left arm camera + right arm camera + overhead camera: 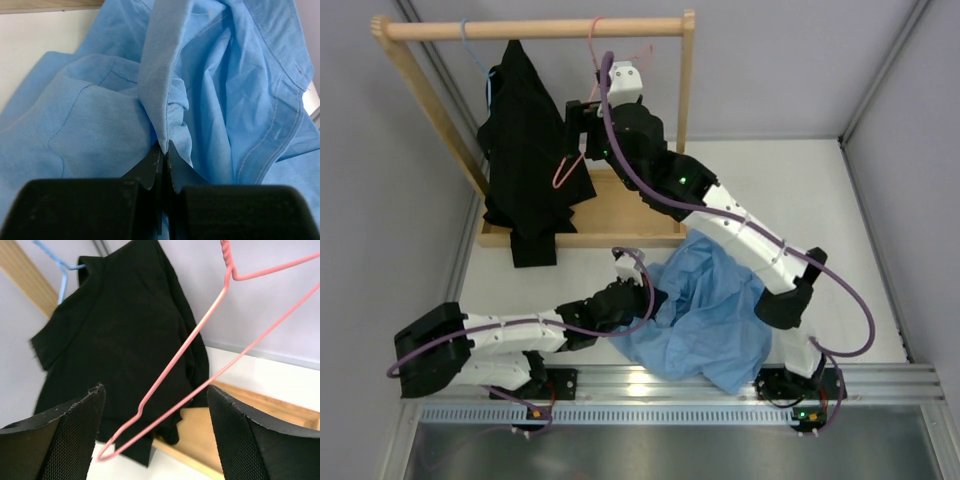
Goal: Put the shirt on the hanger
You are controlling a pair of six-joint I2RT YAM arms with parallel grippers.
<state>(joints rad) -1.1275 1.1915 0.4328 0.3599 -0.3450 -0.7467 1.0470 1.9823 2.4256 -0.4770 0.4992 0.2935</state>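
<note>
The light blue shirt (705, 310) lies crumpled on the table between the arms. My left gripper (645, 290) is shut on a fold of the shirt (160, 90) at its left edge. The pink hanger (570, 165) hangs from the wooden rail by its hook, tilted. My right gripper (575, 130) is open right at the hanger. In the right wrist view the hanger (200, 355) crosses the gap between the fingers (70, 435) without touching them.
A black garment (525, 150) hangs on a thin blue hanger (475, 55) on the wooden rack (540, 28); it also shows in the right wrist view (120, 340). The rack's wooden base (620, 215) lies on the table. Grey walls close in both sides.
</note>
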